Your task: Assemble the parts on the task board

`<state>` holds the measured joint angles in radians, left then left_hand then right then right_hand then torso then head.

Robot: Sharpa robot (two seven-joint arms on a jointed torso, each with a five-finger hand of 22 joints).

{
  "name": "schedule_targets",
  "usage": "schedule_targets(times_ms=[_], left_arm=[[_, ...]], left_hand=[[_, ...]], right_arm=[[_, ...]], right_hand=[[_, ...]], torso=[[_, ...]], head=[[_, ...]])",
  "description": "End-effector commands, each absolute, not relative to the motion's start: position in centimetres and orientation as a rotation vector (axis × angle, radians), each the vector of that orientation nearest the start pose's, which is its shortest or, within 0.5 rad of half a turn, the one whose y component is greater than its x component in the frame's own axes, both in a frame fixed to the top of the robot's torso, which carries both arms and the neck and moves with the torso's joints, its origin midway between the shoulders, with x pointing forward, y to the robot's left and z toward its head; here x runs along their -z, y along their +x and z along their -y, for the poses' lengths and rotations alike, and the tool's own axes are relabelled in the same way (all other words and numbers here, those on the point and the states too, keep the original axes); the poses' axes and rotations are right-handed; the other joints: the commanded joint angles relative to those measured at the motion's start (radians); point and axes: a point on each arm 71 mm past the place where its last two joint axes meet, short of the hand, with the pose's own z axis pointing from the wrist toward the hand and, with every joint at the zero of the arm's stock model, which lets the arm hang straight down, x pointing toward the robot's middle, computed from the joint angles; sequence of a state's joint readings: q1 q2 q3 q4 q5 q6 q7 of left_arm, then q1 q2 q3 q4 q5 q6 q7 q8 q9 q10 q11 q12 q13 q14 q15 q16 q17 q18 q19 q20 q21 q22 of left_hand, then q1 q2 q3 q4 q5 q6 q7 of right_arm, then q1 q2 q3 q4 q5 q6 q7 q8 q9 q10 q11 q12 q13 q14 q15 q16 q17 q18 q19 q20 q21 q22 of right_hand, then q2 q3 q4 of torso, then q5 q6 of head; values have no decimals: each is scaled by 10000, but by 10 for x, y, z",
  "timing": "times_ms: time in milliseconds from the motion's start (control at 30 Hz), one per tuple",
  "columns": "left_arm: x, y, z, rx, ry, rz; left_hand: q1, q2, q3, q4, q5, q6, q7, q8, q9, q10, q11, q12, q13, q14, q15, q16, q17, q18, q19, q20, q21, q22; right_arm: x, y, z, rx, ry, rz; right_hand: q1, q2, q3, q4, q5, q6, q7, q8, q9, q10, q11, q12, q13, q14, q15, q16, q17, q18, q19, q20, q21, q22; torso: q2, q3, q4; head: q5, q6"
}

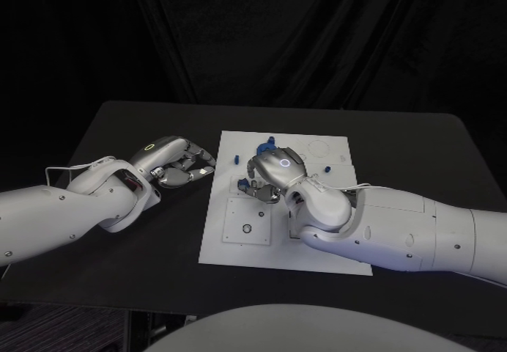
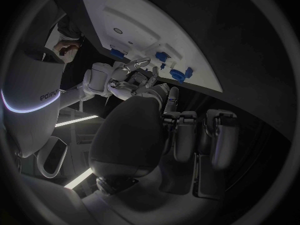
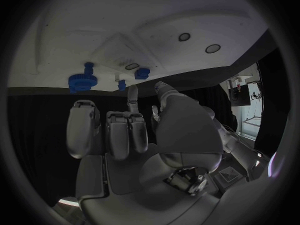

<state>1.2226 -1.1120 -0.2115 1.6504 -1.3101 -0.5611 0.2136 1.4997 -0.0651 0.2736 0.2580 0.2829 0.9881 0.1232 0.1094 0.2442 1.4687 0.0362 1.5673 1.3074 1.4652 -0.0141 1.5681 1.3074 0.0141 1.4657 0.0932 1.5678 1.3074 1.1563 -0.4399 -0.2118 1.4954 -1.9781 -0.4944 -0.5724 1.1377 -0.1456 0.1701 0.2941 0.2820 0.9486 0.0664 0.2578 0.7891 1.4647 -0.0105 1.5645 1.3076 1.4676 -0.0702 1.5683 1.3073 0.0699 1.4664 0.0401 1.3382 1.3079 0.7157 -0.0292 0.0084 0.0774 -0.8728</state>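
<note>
The white task board lies in the middle of the black table. Small blue parts sit on its far half: one near the far edge, one by the left edge, some under my right hand. My right hand hovers over these parts with fingers apart and nothing held; from its wrist, its fingers point at the board with blue parts beyond them. My left hand rests over the bare table left of the board, fingers loosely bent and empty.
A raised white plate with a small hole takes up the board's near left part. Round outlines mark the far right part. Black table lies to the left and right of the board, with a dark curtain behind.
</note>
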Motion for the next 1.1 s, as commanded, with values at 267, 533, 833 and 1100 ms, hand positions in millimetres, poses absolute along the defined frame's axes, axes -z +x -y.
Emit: schedule_targets(times_ms=[267, 533, 833, 1100], left_arm=[[203, 427, -282, 7850, 1169, -15427], [204, 428, -282, 7832, 1158, -15497], [205, 428, -280, 7830, 1145, -15601], [206, 429, -279, 7817, 1128, -15689]], left_hand=[[49, 38, 47, -19, 65, 53, -6, 61, -15, 1021, 75, 35, 2634, 1056, 71, 26, 2633, -141, 1051, 92, 30, 2634], [51, 46, 47, -15, 101, 54, -4, 62, -24, 1021, 78, 35, 2634, 1056, 75, 26, 2633, -141, 1051, 99, 30, 2634], [66, 59, 55, -21, 135, 55, -5, 64, -31, 1021, 80, 35, 2634, 1056, 79, 26, 2633, -141, 1051, 104, 30, 2634], [74, 68, 60, -23, 150, 57, -4, 65, -36, 1021, 81, 35, 2634, 1056, 80, 26, 2633, -141, 1051, 108, 30, 2634]], right_arm=[[235, 437, 21, -5090, -3936, -14446], [236, 438, 17, -5281, -3764, -14582], [237, 438, 13, -5372, -3801, -14635], [242, 438, 12, -5083, -4025, -15000]], right_hand=[[-508, -22, 23, -5, -79, 148, 137, -746, -735, 1061, 178, 63, 2632, 1032, 150, 25, 2635, -114, -24, 134, -186, 1852], [-504, -2, 40, -15, -79, 172, 138, -784, -782, 1061, 180, 63, 2632, 1032, 153, 25, 2635, -108, -35, 138, -211, 1844], [-420, -4, 80, -38, -32, 250, 138, -871, -895, 1061, 183, 63, 2632, 1032, 158, 25, 2635, -94, -61, 148, -276, 1825], [-40, -104, 154, -75, 454, 391, 161, -1113, -1179, 1061, 205, 63, 2632, 1032, 177, 25, 2635, -56, -142, 166, -457, 1774]], torso=[[17, -17, 26], [12, -19, 7], [2, -17, 19], [-12, -21, 18]], head=[[-44, 2], [-11, 2], [11, 2], [-5, 2]])
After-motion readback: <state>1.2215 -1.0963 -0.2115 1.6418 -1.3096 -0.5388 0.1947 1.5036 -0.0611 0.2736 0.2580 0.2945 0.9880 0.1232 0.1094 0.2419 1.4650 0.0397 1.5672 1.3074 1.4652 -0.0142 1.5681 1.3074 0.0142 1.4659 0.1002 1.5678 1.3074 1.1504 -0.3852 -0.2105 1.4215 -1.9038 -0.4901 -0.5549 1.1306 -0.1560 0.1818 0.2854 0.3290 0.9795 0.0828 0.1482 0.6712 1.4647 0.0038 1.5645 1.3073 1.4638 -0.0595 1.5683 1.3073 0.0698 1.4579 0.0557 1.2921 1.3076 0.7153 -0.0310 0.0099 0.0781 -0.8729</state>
